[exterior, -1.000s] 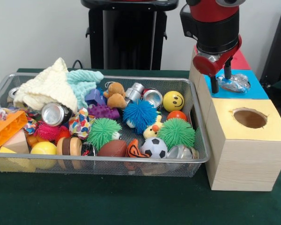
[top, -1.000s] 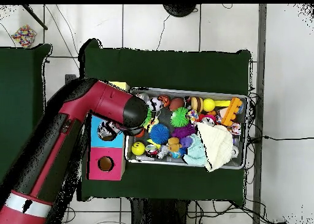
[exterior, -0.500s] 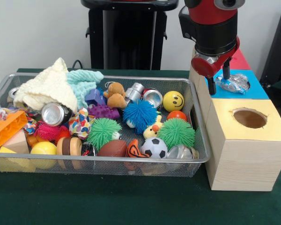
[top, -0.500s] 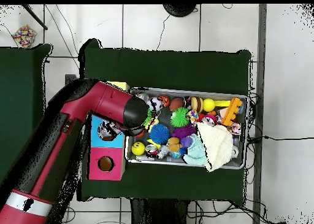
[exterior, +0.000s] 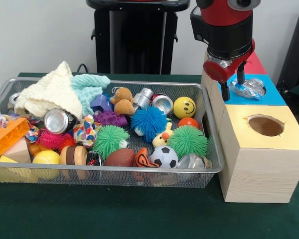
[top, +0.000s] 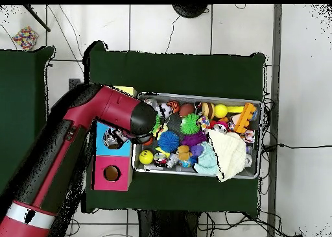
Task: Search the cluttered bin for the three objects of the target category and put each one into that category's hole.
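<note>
Standing along the green desk (exterior: 139, 214): a wire bin (exterior: 209, 149), crowded rim to rim with toys, cloths and cans, leaving almost no bare mesh inside. Sitting tight against the bin's side wall: a wooden box (exterior: 261, 169) with coloured tops, yellow nearest the camera, blue (exterior: 276, 94) behind it, red farthest. Showing open green cloth in front of and behind the bin and box. Hanging over the blue section, above the box and clear of the bin's rim: the end effector (exterior: 234, 85), fingers (exterior: 228, 90) apart and pointing down, gripping nothing. Lying in the blue section's hole, mostly to the right of the fingertips: a crumpled clear plastic bottle (exterior: 249, 89). Gaping empty beside it: the yellow section's round hole (exterior: 265, 125). Covering the box's yellow end in the overhead view: the red and black arm (top: 78, 137).
</note>
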